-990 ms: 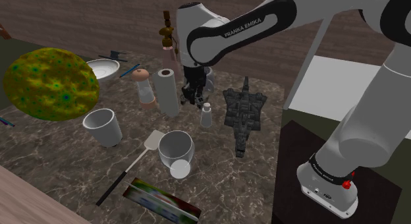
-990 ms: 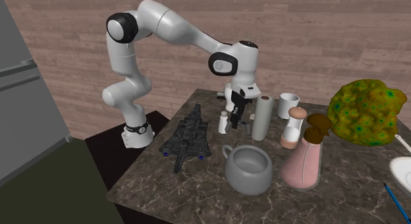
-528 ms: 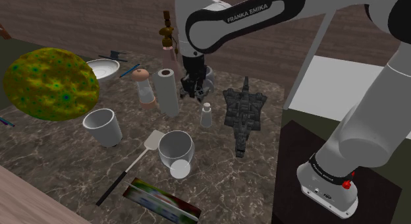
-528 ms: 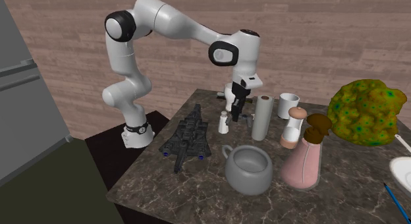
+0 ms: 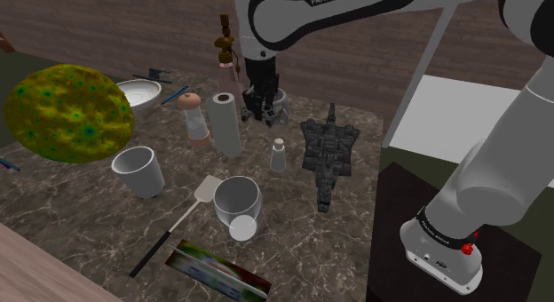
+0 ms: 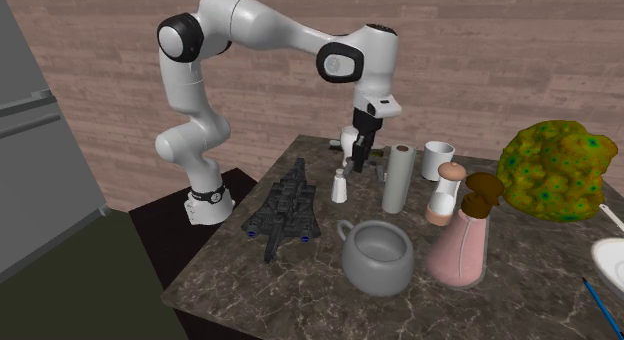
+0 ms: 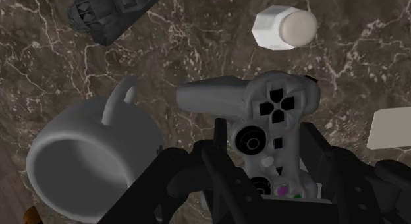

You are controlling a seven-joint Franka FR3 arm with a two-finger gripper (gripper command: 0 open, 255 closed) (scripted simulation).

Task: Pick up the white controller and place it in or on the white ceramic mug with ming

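A white robot arm reaches over a dark marble table (image 6: 300, 288) crowded with household things. Its black gripper (image 7: 270, 157) is closed on a pale grey game controller (image 7: 280, 111). The two fingers (image 7: 217, 160) clasp its body from either side, with the direction pad and a thumbstick facing the wrist camera. The controller hangs in the air above the tabletop, touching nothing but the fingers. A pale grey mug (image 7: 92, 140) with a curved handle stands upright on the table. The controller is near the mug and higher than its rim, off to one side rather than over its mouth. A small white shaker (image 7: 283, 28) stands past the controller, farther from the mug, and a dark spiky model (image 7: 109, 12) lies on the table near the mug.
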